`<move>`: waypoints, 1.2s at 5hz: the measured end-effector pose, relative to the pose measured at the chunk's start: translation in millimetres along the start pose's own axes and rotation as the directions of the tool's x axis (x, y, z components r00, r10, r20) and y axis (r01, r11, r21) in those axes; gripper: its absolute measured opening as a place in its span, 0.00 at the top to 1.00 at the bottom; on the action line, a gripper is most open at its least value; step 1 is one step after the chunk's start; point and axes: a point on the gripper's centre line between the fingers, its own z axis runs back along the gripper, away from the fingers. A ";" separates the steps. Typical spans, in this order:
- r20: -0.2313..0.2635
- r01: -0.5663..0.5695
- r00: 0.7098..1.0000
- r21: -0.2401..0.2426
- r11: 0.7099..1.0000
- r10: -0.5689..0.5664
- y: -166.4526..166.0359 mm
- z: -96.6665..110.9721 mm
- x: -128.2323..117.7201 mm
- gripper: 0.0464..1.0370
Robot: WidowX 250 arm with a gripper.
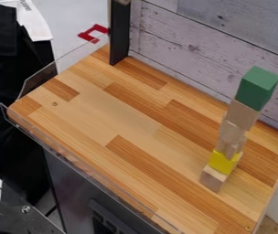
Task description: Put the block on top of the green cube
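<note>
- Striped wooden tabletop (111, 114) stands before a weathered plank wall (196, 41), with a tower rising near its right side.
- The tower's green cube (259, 89) sits at the summit, above a plain wooden block (241, 114), a pale wooden middle section (232, 137), a yellow block (222, 161) and a bare wood base block (214, 178).
- No block rests on the green cube, so the placement seems still to be done; which block is meant cannot be told.
- How far open the gripper is, and whether it holds anything, cannot be told.
</note>
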 end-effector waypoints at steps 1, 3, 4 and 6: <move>-0.010 0.020 1.000 -0.010 1.000 -0.020 -9.4 3.8 -3.5 0.43; -0.006 0.150 0.989 0.023 0.988 -0.150 -56.1 3.0 -12.8 0.43; -0.033 0.227 0.974 0.080 0.971 -0.225 -78.4 -4.2 -20.7 0.43; -0.071 0.290 0.956 0.074 0.954 -0.285 -87.6 -13.6 -40.4 0.43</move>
